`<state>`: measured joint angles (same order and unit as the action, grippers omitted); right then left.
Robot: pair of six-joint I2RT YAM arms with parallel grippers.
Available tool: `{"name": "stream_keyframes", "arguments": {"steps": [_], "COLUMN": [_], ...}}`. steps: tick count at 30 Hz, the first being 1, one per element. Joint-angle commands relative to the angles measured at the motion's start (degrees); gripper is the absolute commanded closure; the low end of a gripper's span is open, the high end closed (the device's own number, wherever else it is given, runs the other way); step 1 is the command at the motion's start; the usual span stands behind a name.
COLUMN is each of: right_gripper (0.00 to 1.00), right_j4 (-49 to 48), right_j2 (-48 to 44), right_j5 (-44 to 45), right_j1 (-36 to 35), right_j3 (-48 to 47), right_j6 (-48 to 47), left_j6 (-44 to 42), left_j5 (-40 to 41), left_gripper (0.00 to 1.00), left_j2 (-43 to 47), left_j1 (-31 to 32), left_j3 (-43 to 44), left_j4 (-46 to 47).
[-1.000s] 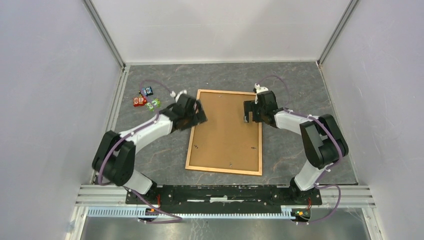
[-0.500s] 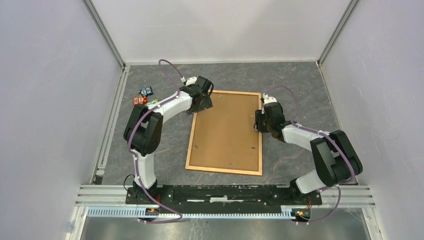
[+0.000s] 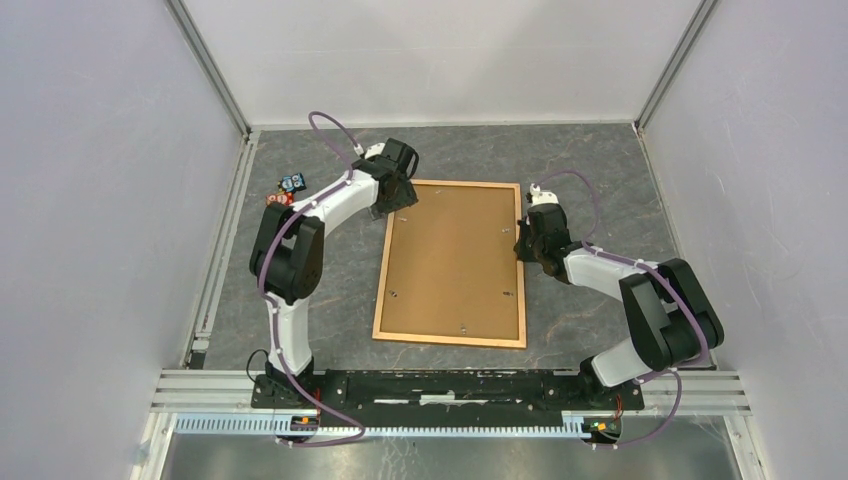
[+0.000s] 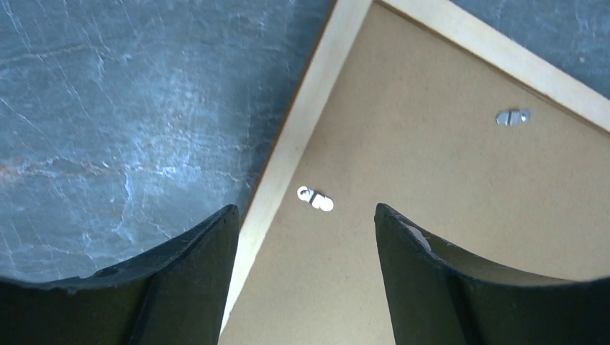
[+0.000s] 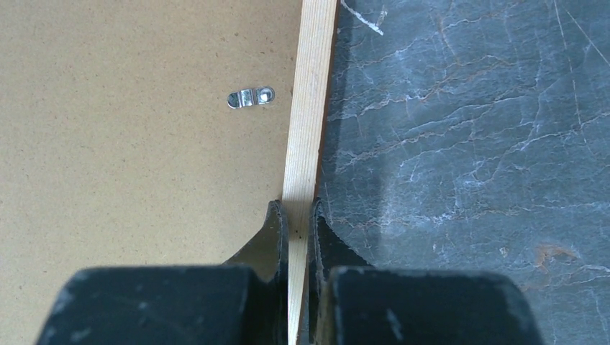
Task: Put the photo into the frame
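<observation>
The frame [image 3: 455, 260] lies back-up on the dark table, brown fibreboard showing inside a thin light wooden rim. My left gripper [image 3: 393, 200] hovers over its far left corner. In the left wrist view its jaws [image 4: 302, 212] stand open, straddling the left rail [image 4: 288, 158] with a metal clip [image 4: 315, 199] between them. My right gripper [image 3: 522, 243] is at the right rail's far half. In the right wrist view it [image 5: 297, 208] is shut on that wooden rail [image 5: 311, 108], one finger on each side. The photo is out of view.
A few small colourful items [image 3: 290, 192] lie at the far left of the table, just left of the left arm. Grey walls close the table in on three sides. A metal rail [image 3: 450, 385] runs along the near edge by the arm bases.
The right gripper has shut on the frame's right rail. The left arm has swung from the frame's left side to its far left corner, its jaws narrowing a little.
</observation>
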<state>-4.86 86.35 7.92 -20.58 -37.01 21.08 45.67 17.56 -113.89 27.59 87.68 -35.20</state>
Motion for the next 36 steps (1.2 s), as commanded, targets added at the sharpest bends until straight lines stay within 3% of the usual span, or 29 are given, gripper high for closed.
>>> {"name": "stream_keyframes", "arguments": {"steps": [1, 13, 21, 30, 36], "right_gripper": [1.00, 1.00, 1.00, 1.00, 1.00], "right_j4": [-1.1, -1.9, -2.2, -2.4, -2.4], "right_j2": [1.2, 2.3, 2.6, 2.6, 2.7], "right_j5": [0.9, -1.2, -1.8, -2.3, -2.5], "right_j1": [-0.2, -0.2, -0.2, -0.2, -0.2], "right_j3": [0.4, 0.1, -0.1, -0.1, -0.2], "right_j6": [-2.7, -3.4, -3.5, -3.7, -3.9], "left_j6": [0.6, 8.8, 7.5, 5.4, 4.9], "left_j5": [-0.6, 5.5, 3.9, 2.9, 2.5], "left_gripper": [0.24, 0.30, 0.31, 0.21, 0.27], "left_j2": [-2.6, -7.8, -9.2, -10.9, -10.6], "left_j1": [-0.7, -0.4, -0.4, -0.4, -0.4], "left_j3": [4.0, 11.5, 11.7, 11.9, 10.4], "left_j4": [-2.6, -14.1, -14.2, -13.1, -13.1]}}
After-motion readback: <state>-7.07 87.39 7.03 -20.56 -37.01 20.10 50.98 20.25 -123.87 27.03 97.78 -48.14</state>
